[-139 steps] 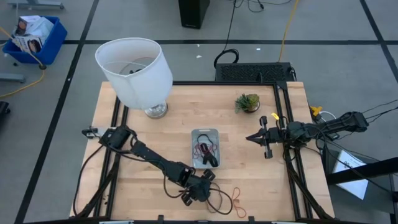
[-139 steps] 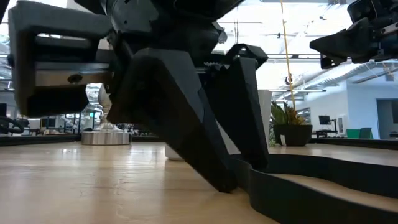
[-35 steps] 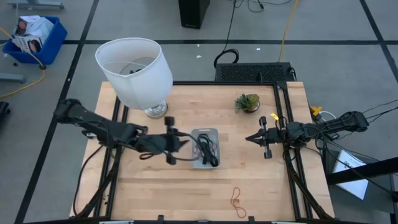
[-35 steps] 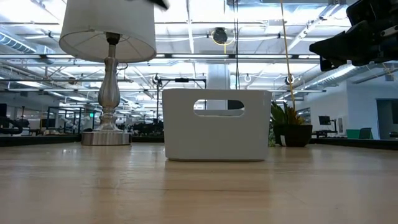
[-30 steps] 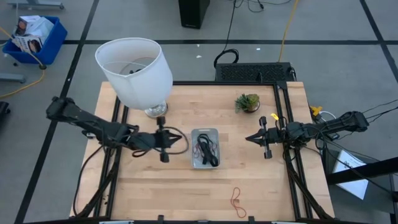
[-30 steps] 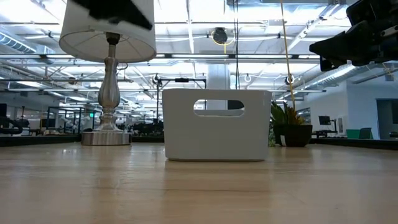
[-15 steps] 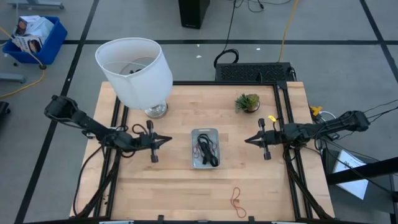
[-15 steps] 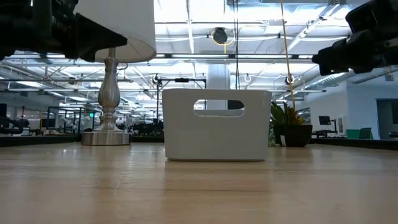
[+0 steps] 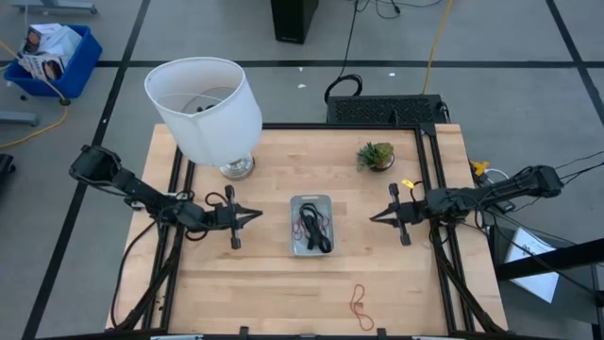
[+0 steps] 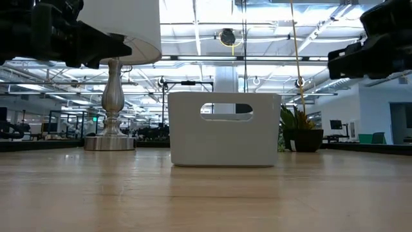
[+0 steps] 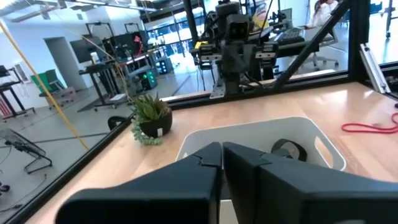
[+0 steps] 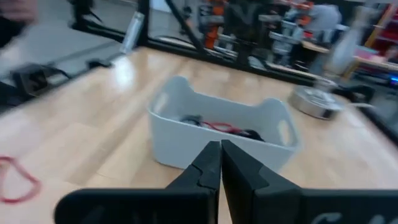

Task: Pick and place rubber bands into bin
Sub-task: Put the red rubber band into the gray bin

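Rubber bands, high view: we count a tangle of black and red loops (image 9: 312, 229) lying inside the bin (image 9: 310, 202) at the centre of the table (image 9: 283, 293), and one red-orange band (image 9: 360, 303) loose on the wood at lower centre-right, well apart from the bin. The left gripper (image 9: 253, 215) sits left of the bin, its tips drawn together with nothing between them; the right gripper (image 9: 375, 215) mirrors it on the right, likewise closed on nothing. We judge both clear, the right one already moving, so either may go for the loose band. A lamp (image 9: 204, 106) stands upper left, a small plant (image 9: 376, 155) upper right.

Low view: the bin (image 10: 224, 129) stands at centre, handle slot facing us; both arms hang dark at the upper corners.

Left wrist view: the closed fingers (image 11: 211, 163) point at the bin (image 11: 258, 134); the loose band (image 11: 371, 127) shows at right edge.

Right wrist view: closed fingers (image 12: 217, 158) point at the bin (image 12: 221, 140), bands (image 12: 217, 126) inside; the loose band (image 12: 15, 180) lies lower left.
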### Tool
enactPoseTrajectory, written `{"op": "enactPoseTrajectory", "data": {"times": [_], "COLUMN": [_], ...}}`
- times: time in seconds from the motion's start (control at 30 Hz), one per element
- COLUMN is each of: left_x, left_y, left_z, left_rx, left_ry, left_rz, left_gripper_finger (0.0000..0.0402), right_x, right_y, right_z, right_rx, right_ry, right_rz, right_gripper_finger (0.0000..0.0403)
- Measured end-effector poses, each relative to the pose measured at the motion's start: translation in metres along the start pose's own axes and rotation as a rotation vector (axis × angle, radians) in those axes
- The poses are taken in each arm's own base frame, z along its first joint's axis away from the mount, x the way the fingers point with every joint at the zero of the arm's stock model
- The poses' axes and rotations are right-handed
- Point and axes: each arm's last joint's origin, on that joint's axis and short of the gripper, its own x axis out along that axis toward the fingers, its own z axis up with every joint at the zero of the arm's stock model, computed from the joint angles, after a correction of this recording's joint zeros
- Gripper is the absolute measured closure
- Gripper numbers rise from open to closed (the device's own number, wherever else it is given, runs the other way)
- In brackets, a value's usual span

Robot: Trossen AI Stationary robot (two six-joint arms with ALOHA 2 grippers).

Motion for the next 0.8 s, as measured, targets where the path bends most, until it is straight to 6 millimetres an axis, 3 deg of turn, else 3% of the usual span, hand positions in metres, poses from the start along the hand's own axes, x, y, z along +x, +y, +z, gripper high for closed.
{"op": "enactPoseTrajectory", "data": {"times": [0.13,0.3,0.43,0.57,0.8], "left_x": [0.000,0.000,0.000,0.000,0.000], "left_y": [0.000,0.000,0.000,0.000,0.000], "left_z": [0.000,0.000,0.000,0.000,0.000], "left_rx": [-0.025,-0.031,-0.031,-0.048,-0.090], "left_ry": [0.000,0.000,0.000,0.000,0.001], "left_rz": [0.000,0.001,0.001,0.001,0.001], "left_gripper_finger": [0.0372,0.0380,0.0394,0.0396,0.0365], "right_x": [0.004,0.015,0.028,0.045,0.076], "right_y": [0.009,0.023,0.038,0.058,0.093], "right_z": [0.013,0.031,0.033,0.031,0.039], "right_rx": [0.010,0.067,0.062,0.070,0.099], "right_ry": [-0.017,0.032,0.122,0.232,0.414], "right_rz": [0.081,0.085,0.136,0.201,0.351], "right_gripper_finger": [0.0355,0.0270,0.0212,0.0189,0.0183]}}
